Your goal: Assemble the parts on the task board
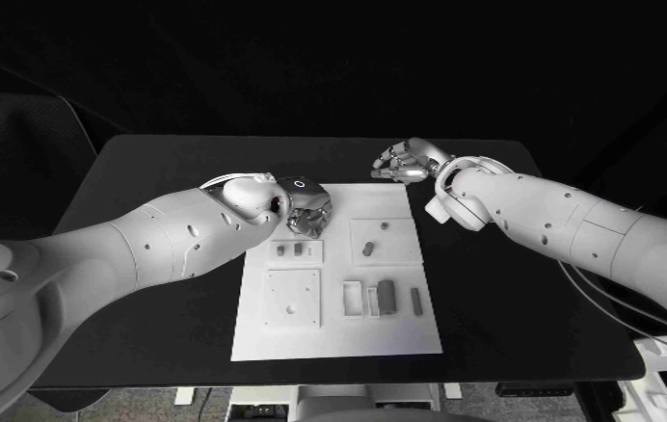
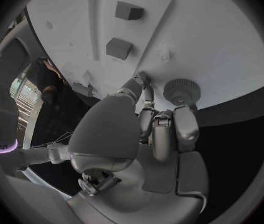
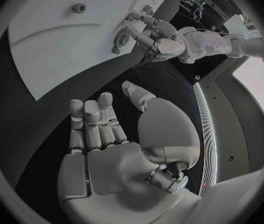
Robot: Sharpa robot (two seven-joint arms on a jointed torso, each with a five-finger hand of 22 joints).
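Left robot hand (image 1: 306,212) sits over the far left corner of the task board (image 1: 336,340), fingers curled beside a small round knurled grey part (image 2: 181,90). Right robot hand (image 1: 408,162) hovers off the board over bare worktop (image 1: 167,162) near the board's far right corner, fingers apart, holding nothing. Board lies mid-worktop. On it: two small grey parts (image 1: 289,249) in the left-middle recess, two parts (image 1: 368,247) on the right-middle plate, upright pieces (image 1: 386,297) in the near-right area.
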